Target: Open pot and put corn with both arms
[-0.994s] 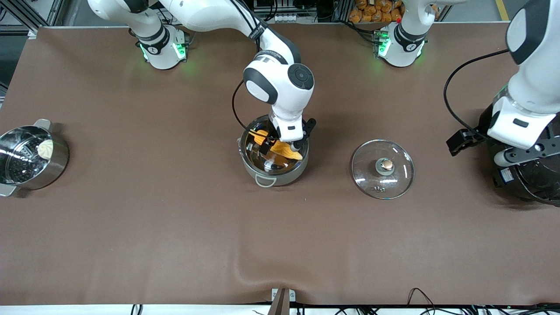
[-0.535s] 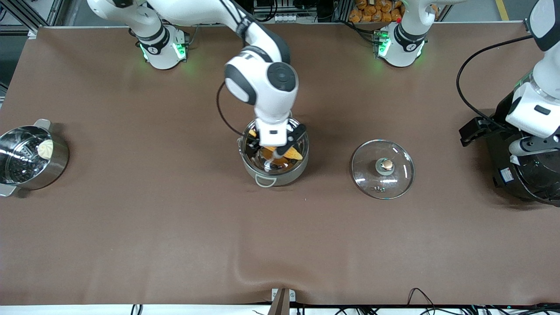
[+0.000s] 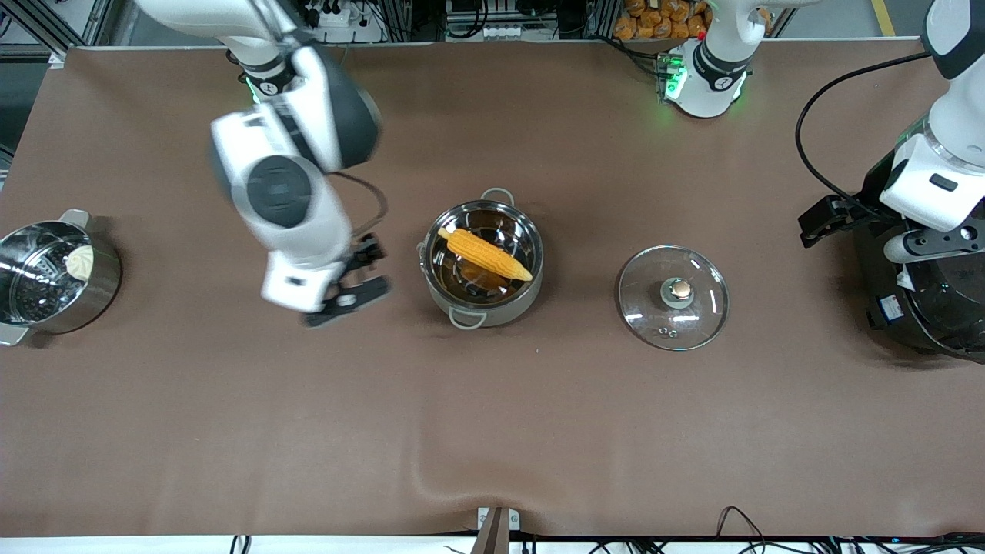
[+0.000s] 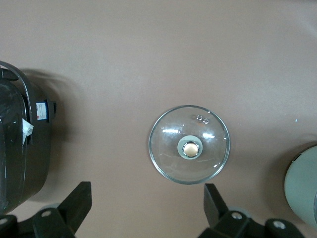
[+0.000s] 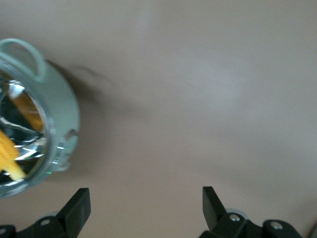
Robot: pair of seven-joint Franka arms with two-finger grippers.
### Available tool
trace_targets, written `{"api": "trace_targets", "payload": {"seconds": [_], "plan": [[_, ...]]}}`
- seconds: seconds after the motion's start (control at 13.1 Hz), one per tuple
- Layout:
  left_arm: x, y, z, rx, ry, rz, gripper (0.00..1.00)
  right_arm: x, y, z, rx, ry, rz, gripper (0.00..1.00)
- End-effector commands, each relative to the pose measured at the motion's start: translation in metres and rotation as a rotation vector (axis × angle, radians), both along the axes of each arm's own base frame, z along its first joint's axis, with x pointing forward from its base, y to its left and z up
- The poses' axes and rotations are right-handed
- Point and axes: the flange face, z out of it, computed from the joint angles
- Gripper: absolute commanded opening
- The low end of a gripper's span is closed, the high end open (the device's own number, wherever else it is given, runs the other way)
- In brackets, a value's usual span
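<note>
A: Right end effector (image 3: pixel 354 288) – status?
B: Fingers spread wide, empty. It's up over bare tabletop (image 3: pixel 492 431), beside the pot (image 3: pixel 482 264), toward the right arm's end. Blurred in the front view. In the right wrist view its two black fingers (image 5: pixel 74 210) stand well apart w/ nothing between them, and the pot's rim and a loop handle show at the edge.
A: Left end effector (image 3: pixel 935 242)?
B: Also open, holding nothing. It hangs over the black cooker (image 3: pixel 923 300) at the left arm's end of the tabletop. Left wrist view: both fingers (image 4: pixel 218 203) well apart, the lid visible between them farther down.
A: Corn?
B: Corn (image 3: pixel 486 254) is in the pot, lying slantwise, propped across the inside. Nothing touches it.
A: Lid?
B: Glass lid (image 3: pixel 673 296) is off, flat on the tabletop, knob up, between pot and cooker, apart from both. About level w/ the pot, a bit nearer the front camera.
A: Anything else?
B: A second steel pot (image 3: pixel 54 277) w/ a perforated insert and a white bun (image 3: pixel 80 261) sits at the right arm's end, well apart from the rest.
</note>
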Motion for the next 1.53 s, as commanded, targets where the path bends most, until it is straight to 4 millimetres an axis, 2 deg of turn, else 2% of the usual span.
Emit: {"api": "trace_targets", "payload": {"seconds": [0.0,0.15,0.31,0.54,0.76,0.99,1.22,1.3,1.45], "plan": [[-0.011,0.004,0.006,-0.005,0.018,-0.02,1.0,-0.02,-0.055,0.043,0.019,0.025,-0.088,1.0],[-0.01,0.01,0.008,-0.003,0.017,-0.053,1.0,-0.031,-0.116,0.072,0.045,0.001,-0.176,1.0],[-0.008,0.029,0.008,-0.009,0.018,-0.087,1.0,-0.048,-0.164,0.1,0.06,-0.031,-0.254,1.0],[-0.008,0.027,0.008,-0.008,0.019,-0.098,1.0,-0.073,-0.22,0.134,0.068,-0.079,-0.331,1.0],[-0.009,0.022,0.009,-0.008,0.017,-0.101,1.0,-0.074,-0.266,0.142,0.154,-0.085,-0.39,1.0],[-0.02,0.011,0.023,-0.006,0.006,-0.123,1.0,-0.081,-0.264,0.143,0.134,-0.089,-0.41,1.0],[-0.023,0.013,0.022,-0.004,0.034,-0.127,1.0,-0.082,-0.26,0.147,0.047,-0.117,-0.433,1.0],[-0.024,0.013,0.022,-0.002,0.034,-0.127,1.0,-0.087,-0.265,0.154,0.048,-0.126,-0.443,1.0],[-0.026,0.014,0.024,-0.002,0.04,-0.126,1.0,-0.089,-0.279,0.156,0.062,-0.122,-0.488,1.0]]}}
